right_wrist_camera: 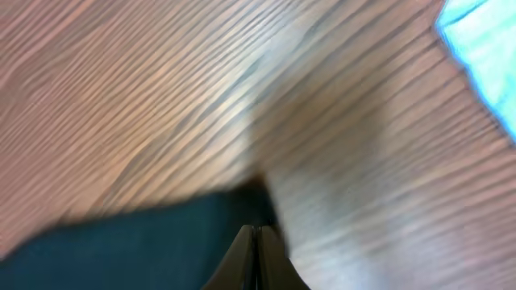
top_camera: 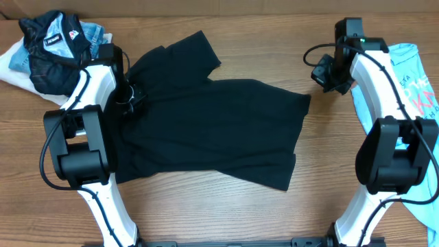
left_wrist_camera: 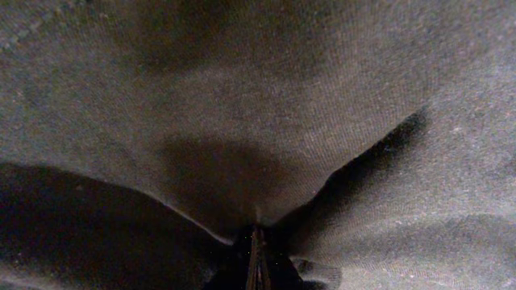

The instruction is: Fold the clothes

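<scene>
The clothes, a plain black T-shirt, lie spread across the middle of the wooden table, with one sleeve pointing to the back. My left gripper rests on the shirt's left side. In the left wrist view black fabric fills the frame and puckers into the shut gripper. My right gripper is in the air by the shirt's right corner. In the blurred right wrist view it is shut, with the fabric corner reaching its tips.
A dark jacket with a white-and-red patch is heaped on pale cloth at the back left. A light blue T-shirt with pink lettering lies under the right arm and shows in the right wrist view. Bare wood lies in front.
</scene>
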Controlling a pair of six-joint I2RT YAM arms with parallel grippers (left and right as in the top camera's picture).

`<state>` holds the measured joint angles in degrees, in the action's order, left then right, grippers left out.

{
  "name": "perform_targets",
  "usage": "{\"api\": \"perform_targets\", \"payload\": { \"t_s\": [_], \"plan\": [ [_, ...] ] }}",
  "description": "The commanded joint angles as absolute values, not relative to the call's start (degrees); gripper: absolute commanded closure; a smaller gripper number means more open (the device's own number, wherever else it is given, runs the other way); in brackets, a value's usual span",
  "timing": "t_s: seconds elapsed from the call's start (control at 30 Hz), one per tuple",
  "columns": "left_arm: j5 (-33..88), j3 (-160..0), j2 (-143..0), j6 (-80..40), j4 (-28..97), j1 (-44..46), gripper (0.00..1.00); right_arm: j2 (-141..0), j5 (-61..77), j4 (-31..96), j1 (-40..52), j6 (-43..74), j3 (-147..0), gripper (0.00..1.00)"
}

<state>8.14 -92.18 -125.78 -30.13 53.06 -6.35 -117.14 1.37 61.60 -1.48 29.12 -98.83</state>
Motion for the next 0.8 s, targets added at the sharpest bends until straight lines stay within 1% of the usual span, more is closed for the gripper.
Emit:
{"api": "perform_targets", "payload": {
  "t_s": [0.0,0.27,0.4,0.77],
  "plan": [
    [9.7,-89.1,-130.2,-31.3,52.0,-4.6,0.96,-116.1,9.7,63.7,1.3,23.6,-98.6,0.96],
    [9.7,-89.1,-130.2,-30.4,52.2,-4.6,0.96,-119.3,9.8,62.5,6.0,24.1,-91.4,0.96],
    [9.8,-89.1,-130.2,-29.8,52.5,-4.6,0.96,-120.6,9.7,59.5,6.2,25.8,-89.2,0.96],
    [9.7,-89.1,-130.2,-29.6,52.6,-4.6,0.96,-124.0,8.9,56.1,6.0,27.0,-89.1,0.96]
  ]
}}
